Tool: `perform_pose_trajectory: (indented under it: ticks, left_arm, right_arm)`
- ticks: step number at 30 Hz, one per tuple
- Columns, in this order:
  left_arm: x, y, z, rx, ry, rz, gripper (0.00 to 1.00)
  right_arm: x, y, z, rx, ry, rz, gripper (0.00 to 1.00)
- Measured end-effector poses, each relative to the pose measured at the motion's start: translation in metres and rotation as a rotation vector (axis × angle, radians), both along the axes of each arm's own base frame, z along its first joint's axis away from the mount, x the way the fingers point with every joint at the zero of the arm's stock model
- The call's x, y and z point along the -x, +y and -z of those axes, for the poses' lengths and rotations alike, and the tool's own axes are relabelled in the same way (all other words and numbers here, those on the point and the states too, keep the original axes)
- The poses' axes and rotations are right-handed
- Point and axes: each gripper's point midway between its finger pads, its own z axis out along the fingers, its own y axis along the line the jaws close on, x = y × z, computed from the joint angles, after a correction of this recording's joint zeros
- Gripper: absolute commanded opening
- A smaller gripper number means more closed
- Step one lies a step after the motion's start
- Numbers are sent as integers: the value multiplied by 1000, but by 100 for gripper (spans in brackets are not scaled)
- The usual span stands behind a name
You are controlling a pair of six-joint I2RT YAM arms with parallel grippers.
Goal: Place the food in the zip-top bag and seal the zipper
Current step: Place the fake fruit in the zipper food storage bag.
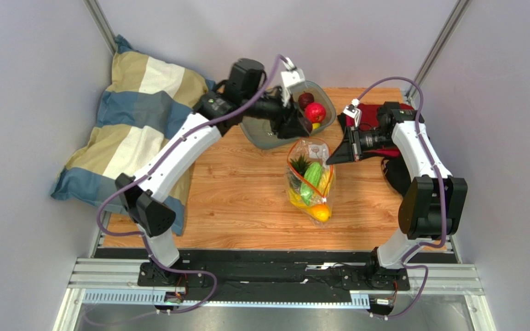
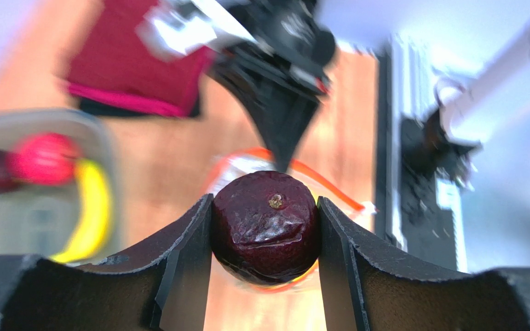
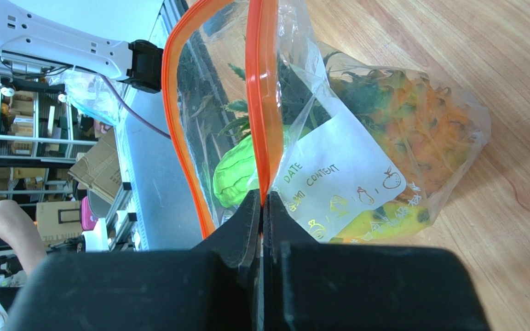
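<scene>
Left gripper (image 2: 265,204): clamped on a dark purple fruit (image 2: 266,238), one finger (image 2: 192,248) on each side, stem end facing the camera. In the left wrist view it hangs over the bag's mouth, with the orange rim showing just behind and under the fruit. That view is blurred, so I can't tell whether the fruit touches the bag.

Right gripper (image 3: 262,200): closed, pinching one side of the zipper (image 3: 259,89). The other zipper strip bows away from it, so the mouth is open, not sealed.

Bag (image 1: 309,181): on the table (image 1: 247,207), a bit toward 3 o'clock from centre, mouth at its 12 o'clock end and bottom toward 6. Inside are a pineapple (image 3: 399,117), a green cucumber (image 3: 237,172) and something yellow (image 3: 378,221) at the bottom. White label (image 3: 330,179) faces the right wrist camera.

Tray (image 1: 264,134): at 12 o'clock from the bag, partly under the left arm. It holds a red fruit (image 1: 315,112), a second dark fruit (image 1: 306,99) and a banana (image 2: 91,214).

Red cloth (image 2: 136,69): at the table's 1 o'clock corner, behind the right arm.

Striped pillow (image 1: 129,117): at 10 o'clock, overhanging the table's left edge.
</scene>
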Motion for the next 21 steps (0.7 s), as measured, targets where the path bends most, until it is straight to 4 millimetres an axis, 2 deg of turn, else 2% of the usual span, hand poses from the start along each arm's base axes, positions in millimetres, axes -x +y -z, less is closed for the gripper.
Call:
perform_pose_trajectory:
  ticks: [3, 7, 10, 13, 15, 16, 18, 20, 21]
  left_arm:
    - [14, -21, 45, -91, 63, 62, 43]
    - [17, -36, 97, -209, 117, 82, 41]
    - [12, -39, 133, -313, 146, 46, 41]
    - [2, -36, 158, -408, 162, -10, 47]
    - [-2, -30, 167, -451, 164, -37, 54]
    - [-1, -27, 168, -466, 168, -43, 65]
    - [-1, -23, 168, -476, 159, -48, 76]
    - [2, -18, 167, -486, 156, -43, 96]
    - [4, -16, 166, -492, 151, -37, 99]
  right_arm:
    - [0, 0, 0, 0, 1, -1, 0]
    - [1, 1, -1, 0, 1, -2, 0]
    - [0, 1, -3, 0, -3, -3, 0]
    - [-1, 1, -5, 0, -8, -3, 0]
    - [-1, 1, -6, 0, -9, -3, 0]
    - [-1, 1, -6, 0, -10, -3, 0]
    - [0, 1, -6, 0, -8, -4, 0]
    - [0, 1, -7, 0, -10, -5, 0]
    - [0, 1, -7, 0, -11, -5, 0]
